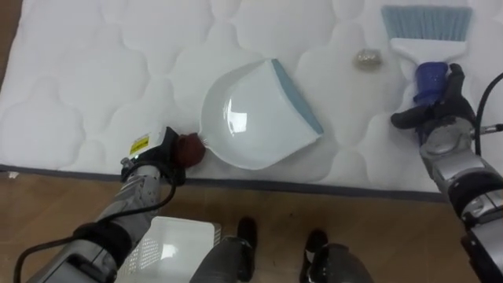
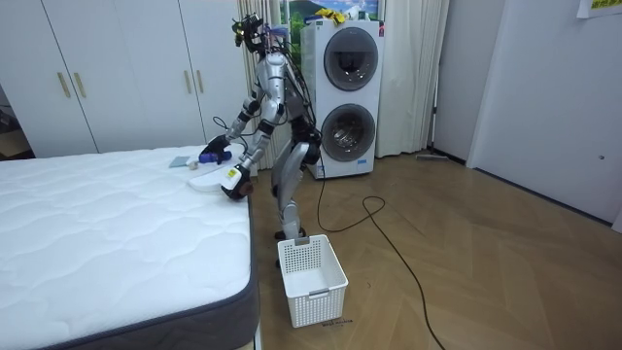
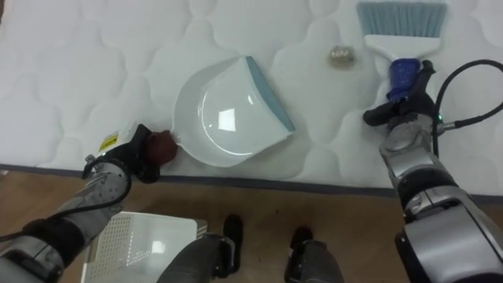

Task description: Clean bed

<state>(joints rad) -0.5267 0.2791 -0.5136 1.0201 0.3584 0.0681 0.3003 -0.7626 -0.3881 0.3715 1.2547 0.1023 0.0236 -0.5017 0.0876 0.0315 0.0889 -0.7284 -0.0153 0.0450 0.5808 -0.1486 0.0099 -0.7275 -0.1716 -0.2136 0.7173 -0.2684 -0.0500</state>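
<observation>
Left eye view: the bed's one white quilted mattress (image 1: 94, 71), stitched in puffy scallops, carries one glossy, rounded white plastic dustpan (image 1: 251, 118) with a grey-blue rubber lip. The left robot hand (image 1: 157, 161) is clenched round its dark red handle at the bed's edge. The right robot hand (image 1: 436, 110) is open around the blue handle of one pale-bristled brush (image 1: 428, 39). One small crumpled greyish scrap (image 1: 365, 59) lies between dustpan and brush, apart from both.

Room view: the robot bends over the bed's corner. One white perforated basket (image 2: 311, 277) stands on the wooden floor (image 2: 466, 253), and two stacked washing machines (image 2: 348, 97) stand behind.

Right eye view: a yellow sticker (image 3: 108, 141) by the left robot hand is too small to read.
</observation>
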